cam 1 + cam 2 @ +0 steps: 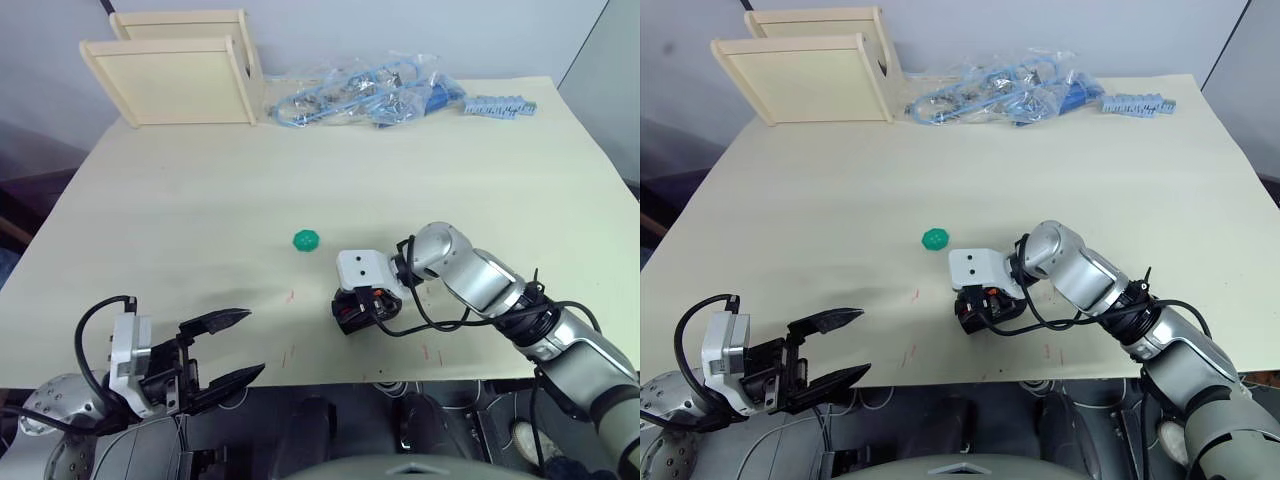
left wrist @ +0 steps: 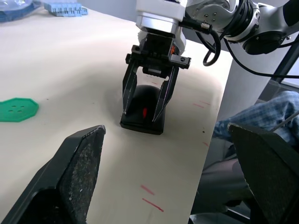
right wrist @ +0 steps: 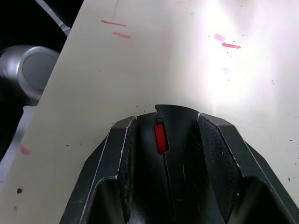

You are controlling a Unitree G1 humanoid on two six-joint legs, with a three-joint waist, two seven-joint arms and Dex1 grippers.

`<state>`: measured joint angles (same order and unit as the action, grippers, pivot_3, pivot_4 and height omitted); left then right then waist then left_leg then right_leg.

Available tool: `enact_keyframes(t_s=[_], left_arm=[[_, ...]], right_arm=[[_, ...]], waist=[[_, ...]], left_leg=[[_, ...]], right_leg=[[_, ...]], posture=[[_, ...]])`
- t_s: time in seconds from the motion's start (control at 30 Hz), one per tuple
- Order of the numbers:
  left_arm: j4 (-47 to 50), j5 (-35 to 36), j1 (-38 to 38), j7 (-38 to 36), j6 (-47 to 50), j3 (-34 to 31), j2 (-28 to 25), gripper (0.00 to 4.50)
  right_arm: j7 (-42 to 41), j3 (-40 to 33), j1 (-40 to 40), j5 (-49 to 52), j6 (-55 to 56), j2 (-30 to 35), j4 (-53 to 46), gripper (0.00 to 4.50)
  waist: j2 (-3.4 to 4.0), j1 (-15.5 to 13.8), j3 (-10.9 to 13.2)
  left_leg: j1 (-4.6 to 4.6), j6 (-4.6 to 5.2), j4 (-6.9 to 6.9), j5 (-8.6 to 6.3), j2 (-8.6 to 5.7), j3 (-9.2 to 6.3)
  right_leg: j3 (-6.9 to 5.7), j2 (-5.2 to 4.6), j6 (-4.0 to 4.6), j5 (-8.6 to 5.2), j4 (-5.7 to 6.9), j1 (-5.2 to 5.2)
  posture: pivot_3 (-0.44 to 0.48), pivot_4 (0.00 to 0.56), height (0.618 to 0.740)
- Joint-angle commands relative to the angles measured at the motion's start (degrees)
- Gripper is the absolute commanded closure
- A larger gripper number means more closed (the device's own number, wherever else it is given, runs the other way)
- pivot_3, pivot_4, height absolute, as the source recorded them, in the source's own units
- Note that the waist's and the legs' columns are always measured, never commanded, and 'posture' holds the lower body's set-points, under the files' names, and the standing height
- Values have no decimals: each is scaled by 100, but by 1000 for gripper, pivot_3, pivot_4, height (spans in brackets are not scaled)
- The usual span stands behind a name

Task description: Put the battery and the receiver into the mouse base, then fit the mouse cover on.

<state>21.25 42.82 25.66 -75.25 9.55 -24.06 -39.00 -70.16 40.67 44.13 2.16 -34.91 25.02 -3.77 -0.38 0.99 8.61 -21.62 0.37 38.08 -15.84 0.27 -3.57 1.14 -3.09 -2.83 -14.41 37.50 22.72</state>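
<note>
Left wrist view: we are seeing the right gripper straddling the mouse cover, jaws pinching its two flanks, tips reaching down to the worktop.
Right wrist view: we are looking down the cover's back; the red scroll wheel is showing through its slot. We cannot tell the mouse base apart underneath.
Location: the mouse is sitting close to the worktop's near edge, right of the green disc.
Left gripper: jaws spread, holding nothing, hovering at the near edge.
Seating risk: we are judging that the cover may be resting unlatched; squeezing the sides could tilt it.
Sliding risk: nothing is bracing the mouse, so downward pressure could skid it toward the edge.
Contents: we are unable to confirm the battery or receiver inside.
</note>
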Motion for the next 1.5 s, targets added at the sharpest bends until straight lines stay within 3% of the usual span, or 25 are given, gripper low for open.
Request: enact_keyframes(t_s=[0.03,0.47,1.5], left_arm=[[28,40,8,-38,-51,-78,-21,0],[-11,5,-29,-40,-65,-44,-15,0],[26,9,20,-37,-85,-83,18,0]], right_arm=[[-115,672,-514,-420,-319,304,704,2378],[-68,80,-762,46,-328,117,359,2378],[-416,-139,-910,161,729,-49,434,2378]], waist=[[-3,-12,-28],[7,-35,-111],[14,-20,-98]], left_leg=[[0,0,-1,0,0,0],[-1,0,-13,0,-3,-3],[1,0,-69,0,-1,-7]], right_leg=[[-1,0,1,-1,-1,0],[-9,0,10,-6,-32,-12],[-11,0,8,-3,-69,-5]], posture=[[0,150,740],[0,150,740],[0,150,740]])
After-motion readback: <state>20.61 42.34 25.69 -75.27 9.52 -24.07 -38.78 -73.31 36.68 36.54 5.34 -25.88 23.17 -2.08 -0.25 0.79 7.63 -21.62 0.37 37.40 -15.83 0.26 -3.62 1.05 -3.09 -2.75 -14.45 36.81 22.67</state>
